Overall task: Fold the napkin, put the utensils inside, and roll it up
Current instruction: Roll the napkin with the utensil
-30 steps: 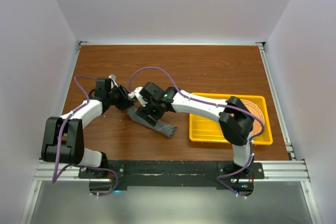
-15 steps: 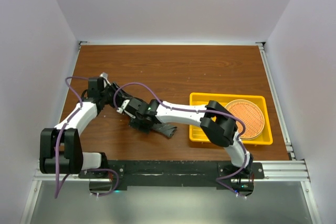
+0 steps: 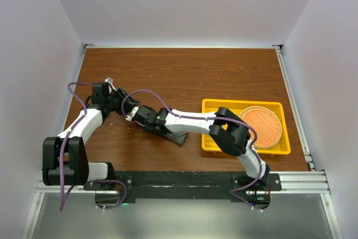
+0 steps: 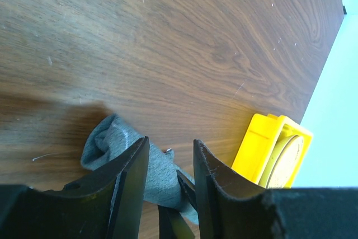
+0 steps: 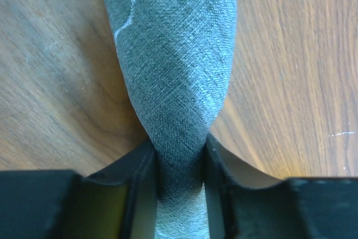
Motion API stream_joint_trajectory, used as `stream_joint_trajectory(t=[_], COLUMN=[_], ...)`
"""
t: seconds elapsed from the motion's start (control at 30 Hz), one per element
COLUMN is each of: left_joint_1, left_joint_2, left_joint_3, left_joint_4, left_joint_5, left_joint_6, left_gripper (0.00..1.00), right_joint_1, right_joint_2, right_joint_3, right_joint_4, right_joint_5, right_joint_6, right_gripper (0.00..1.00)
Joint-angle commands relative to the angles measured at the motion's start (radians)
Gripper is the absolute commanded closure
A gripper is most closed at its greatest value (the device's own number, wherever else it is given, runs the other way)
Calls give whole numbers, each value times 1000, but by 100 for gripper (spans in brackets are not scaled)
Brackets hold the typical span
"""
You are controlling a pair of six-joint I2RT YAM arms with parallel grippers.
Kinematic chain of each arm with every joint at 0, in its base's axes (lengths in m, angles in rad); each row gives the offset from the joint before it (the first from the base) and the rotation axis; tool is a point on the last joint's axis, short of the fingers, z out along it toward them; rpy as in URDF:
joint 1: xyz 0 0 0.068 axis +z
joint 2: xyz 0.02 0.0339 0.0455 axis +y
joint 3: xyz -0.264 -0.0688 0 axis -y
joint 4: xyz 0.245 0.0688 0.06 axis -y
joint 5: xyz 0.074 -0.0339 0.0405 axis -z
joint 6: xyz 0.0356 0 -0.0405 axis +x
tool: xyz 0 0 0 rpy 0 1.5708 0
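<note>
The dark grey napkin [image 3: 175, 137] lies rolled into a narrow bundle on the wooden table, left of the yellow tray. My right gripper [image 3: 158, 129] is shut on it. In the right wrist view the roll [image 5: 173, 54] is pinched between the two fingers [image 5: 179, 149] and extends away from them. My left gripper [image 3: 118, 102] is open and empty, up and left of the roll. In the left wrist view its gap [image 4: 170, 152] looks over the napkin's end [image 4: 112, 138], without touching it. No teal utensils show in any view.
The yellow tray [image 3: 263, 150] sits at the right front with a round woven orange mat [image 3: 260, 126] in it; both also show in the left wrist view, tray [image 4: 254, 144] and mat [image 4: 286, 163]. White walls enclose the table on three sides.
My right gripper has come down and closed on the rolled napkin. My left gripper has drawn back to the left, away from the roll.
</note>
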Motion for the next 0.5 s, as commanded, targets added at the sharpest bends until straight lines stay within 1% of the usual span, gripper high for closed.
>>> stream_joint_trajectory(t=[0.0, 0.03, 0.07, 0.1, 0.13, 0.17, 0.2, 0.27, 0.3, 0.33, 0.37, 0.4, 0.47], left_joint_1=[10, 11, 11, 10, 9, 9, 8, 2, -12, -10, -39, -68, -121], left_joint_2=[3, 11, 19, 31, 35, 40, 49, 65, 80, 88, 94, 109, 127], left_joint_3=[6, 6, 4, 3, -2, -8, -19, -23, -20, -17, -13, -8, -3], left_joint_4=[37, 56, 76, 117, 143, 159, 239, 284, 316, 330, 343, 376, 415], left_joint_5=[61, 82, 127, 148, 168, 211, 231, 282, 293, 300, 308, 311, 316], left_joint_6=[26, 26, 26, 23, 18, 0, -11, -39, -43, -48, -59, -66, -98], left_gripper=[58, 58, 59, 59, 59, 59, 59, 59, 59, 59, 59, 59, 59], right_joint_1=[-57, -77, -121, -144, -173, -227, -252, -314, -333, -350, -383, -399, -439], right_joint_2=[-15, -35, -41, -44, -43, -29, -20, 6, 11, 16, 22, 25, 33], right_joint_3=[43, 44, 49, 52, 58, 76, 82, 89, 82, 73, 40, 21, -35], right_joint_4=[4, 3, -2, -7, -16, -31, -53, -65, -59, -45, -25, 22, 79], right_joint_5=[-113, -170, -283, -362, -438, -595, -673, -810, -910, -974, -1029, -1116, -1189], right_joint_6=[23, 57, 77, 92, 146, 163, 177, 218, 233, 269, 290, 315, 390], right_gripper=[71, 72, 73, 73, 74, 74, 75, 75, 76, 76, 77, 77, 77])
